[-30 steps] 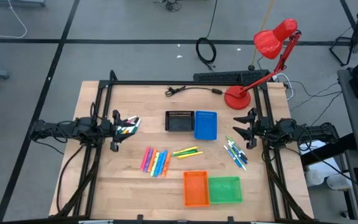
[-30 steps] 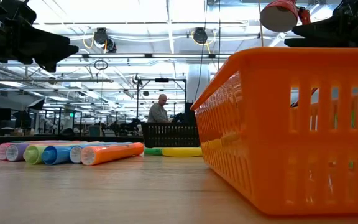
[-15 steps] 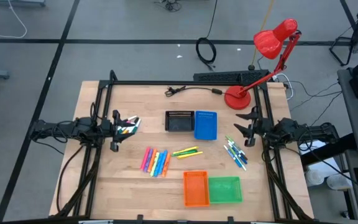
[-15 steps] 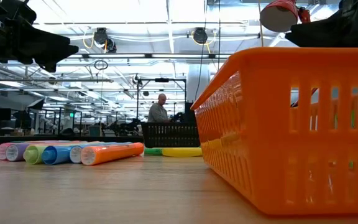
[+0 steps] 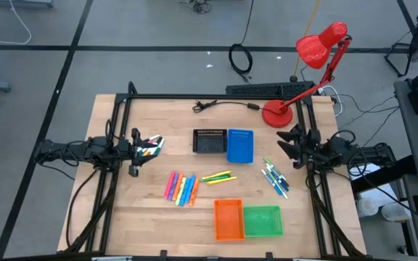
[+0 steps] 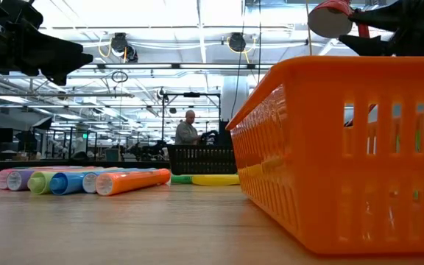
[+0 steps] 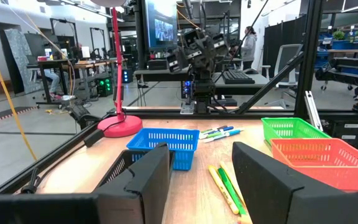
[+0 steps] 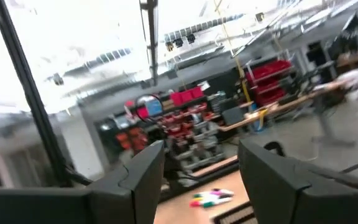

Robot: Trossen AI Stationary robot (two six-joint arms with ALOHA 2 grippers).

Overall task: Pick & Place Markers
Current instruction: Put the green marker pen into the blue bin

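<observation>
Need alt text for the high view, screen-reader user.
Overhead view of a wooden table with loose markers in four clusters: bright ones mid-table, yellow-green ones beside them, blue-green ones toward the right, others by the left end effector. Black and blue trays sit centre, orange and green trays near the front. Left end effector and right end effector wait at the side edges, open, empty.

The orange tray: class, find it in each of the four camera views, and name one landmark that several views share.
High view: orange tray at the table's near edge, touching the green tray on its right.
Low view: it fills the right half, close up.
Left wrist view: at the right edge, in front of the green tray.
Right wrist view: not in it.
Shared landmark: the blue tray, also in the left wrist view.
</observation>
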